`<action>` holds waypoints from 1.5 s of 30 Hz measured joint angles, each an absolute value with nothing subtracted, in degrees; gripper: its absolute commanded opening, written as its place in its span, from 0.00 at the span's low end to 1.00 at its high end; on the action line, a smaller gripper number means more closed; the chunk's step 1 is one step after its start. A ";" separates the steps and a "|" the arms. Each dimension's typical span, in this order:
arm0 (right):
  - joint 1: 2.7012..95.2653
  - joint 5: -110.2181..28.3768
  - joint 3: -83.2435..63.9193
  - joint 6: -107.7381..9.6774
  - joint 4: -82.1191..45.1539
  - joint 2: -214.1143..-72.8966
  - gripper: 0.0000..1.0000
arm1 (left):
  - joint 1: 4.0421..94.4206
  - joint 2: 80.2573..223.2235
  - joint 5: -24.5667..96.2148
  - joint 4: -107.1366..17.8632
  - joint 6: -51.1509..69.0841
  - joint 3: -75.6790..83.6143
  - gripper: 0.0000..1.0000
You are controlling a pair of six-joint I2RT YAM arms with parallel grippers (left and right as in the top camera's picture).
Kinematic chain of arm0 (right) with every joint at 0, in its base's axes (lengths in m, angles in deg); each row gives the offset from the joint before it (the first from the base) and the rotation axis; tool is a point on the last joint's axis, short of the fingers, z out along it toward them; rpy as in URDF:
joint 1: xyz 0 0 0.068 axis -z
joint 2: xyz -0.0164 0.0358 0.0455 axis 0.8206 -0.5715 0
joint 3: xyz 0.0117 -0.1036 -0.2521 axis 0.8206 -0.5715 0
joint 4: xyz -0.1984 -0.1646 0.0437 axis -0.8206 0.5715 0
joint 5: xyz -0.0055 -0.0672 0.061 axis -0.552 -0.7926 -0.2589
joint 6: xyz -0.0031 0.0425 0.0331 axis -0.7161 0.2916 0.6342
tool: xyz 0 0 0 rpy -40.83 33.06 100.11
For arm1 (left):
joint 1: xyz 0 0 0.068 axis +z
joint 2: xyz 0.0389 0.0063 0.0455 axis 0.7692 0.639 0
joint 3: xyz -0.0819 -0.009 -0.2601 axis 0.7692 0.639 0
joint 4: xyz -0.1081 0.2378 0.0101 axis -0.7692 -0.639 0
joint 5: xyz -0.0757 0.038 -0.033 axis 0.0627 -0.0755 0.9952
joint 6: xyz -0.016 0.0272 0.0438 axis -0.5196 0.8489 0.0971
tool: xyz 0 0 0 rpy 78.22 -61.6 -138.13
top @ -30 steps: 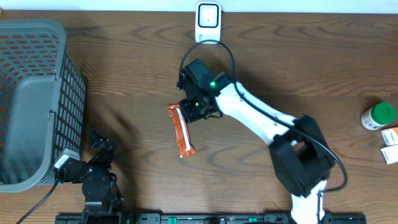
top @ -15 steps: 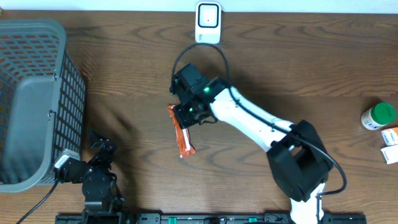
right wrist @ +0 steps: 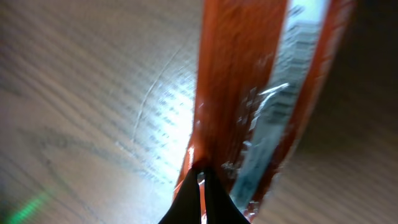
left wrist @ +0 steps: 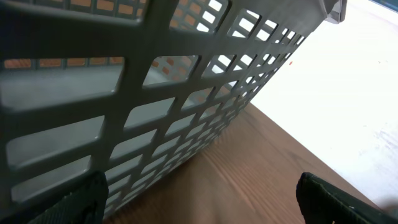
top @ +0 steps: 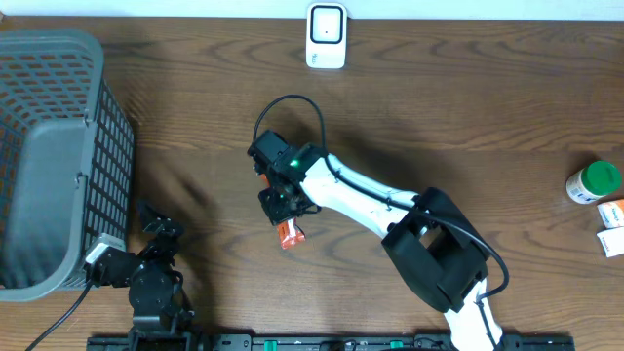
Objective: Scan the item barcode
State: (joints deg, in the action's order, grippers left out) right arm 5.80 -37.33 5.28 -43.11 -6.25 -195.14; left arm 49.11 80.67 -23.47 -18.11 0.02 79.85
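The item is a long orange packet (right wrist: 249, 81) with a silvery strip, lying flat on the wooden table. In the overhead view only its lower end (top: 289, 234) and a bit of its upper end show under my right arm. My right gripper (top: 281, 205) hangs right over it, fingers shut, tips (right wrist: 200, 171) near the packet's orange edge; I see no grip on it. The white scanner (top: 326, 34) stands at the table's far edge. My left gripper (top: 156, 226) is parked at the front left, open (left wrist: 205, 214), nothing between its fingers.
A grey mesh basket (top: 49, 156) fills the left side and looms close in the left wrist view (left wrist: 155, 93). A green-capped bottle (top: 595, 180) and small boxes (top: 612, 226) sit at the right edge.
My right arm has swung left and toward the front, from beside the packet's top end to over its middle, covering most of it. The packet has stayed put. The left arm is still.
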 measured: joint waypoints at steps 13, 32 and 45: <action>1.96 -53.08 4.40 -46.04 8.98 -195.14 0.01 | 49.11 80.67 -23.47 -18.11 0.02 79.85 0.97; 8.97 -43.73 4.51 -45.71 6.93 -178.71 0.99 | 49.11 80.67 -23.47 -18.11 0.02 79.85 0.97; 19.92 -26.29 4.23 -32.75 8.19 -182.27 0.99 | 49.11 80.67 -23.47 -18.11 0.02 79.85 0.97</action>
